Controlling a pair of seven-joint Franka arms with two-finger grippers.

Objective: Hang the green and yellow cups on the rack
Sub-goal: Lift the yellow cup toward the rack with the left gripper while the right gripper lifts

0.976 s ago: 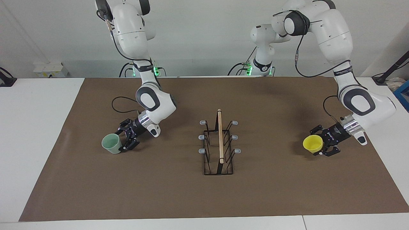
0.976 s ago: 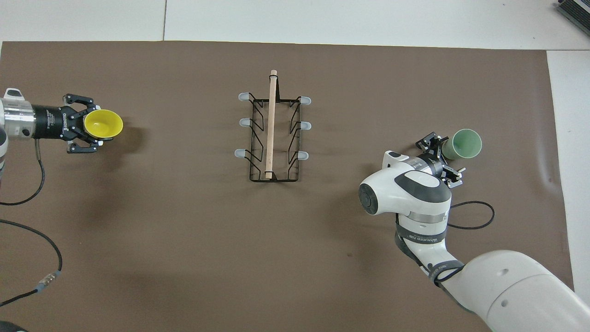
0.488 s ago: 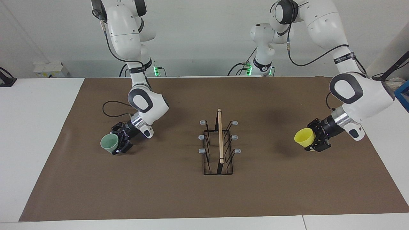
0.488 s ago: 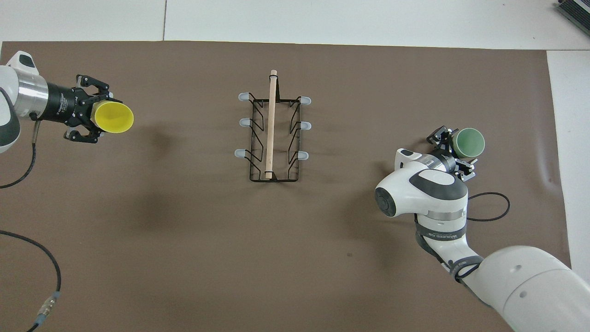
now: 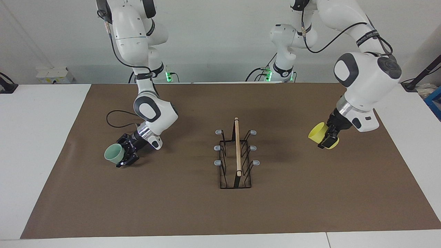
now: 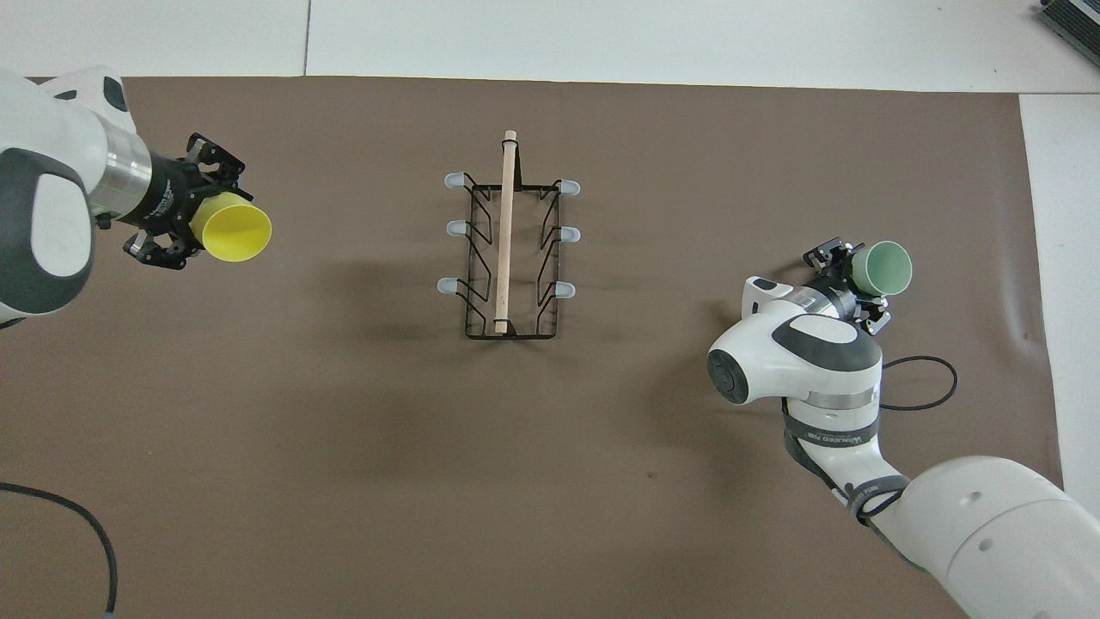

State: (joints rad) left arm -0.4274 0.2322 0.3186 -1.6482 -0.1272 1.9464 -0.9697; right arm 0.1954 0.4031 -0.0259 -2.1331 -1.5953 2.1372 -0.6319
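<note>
Mid-carry: only yellow cup lifted, none hung yet. Left gripper [image 5: 327,139] pinched yellow cup [image 5: 317,135] above the mat toward the left arm's end from rack [image 5: 236,155]. Right gripper [image 5: 126,155] closing on green cup [image 5: 114,153] toward the right arm's end. Next, probably: swing each cup's mouth onto a peg.

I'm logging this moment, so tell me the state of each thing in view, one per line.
yellow cup: held in the air, tipped on its side.
green cup: being gripped, upright, standing on the mat.
rack: upright, all pegs bare.
left gripper: shut on the yellow cup.
right gripper: closing on the green cup.
</note>
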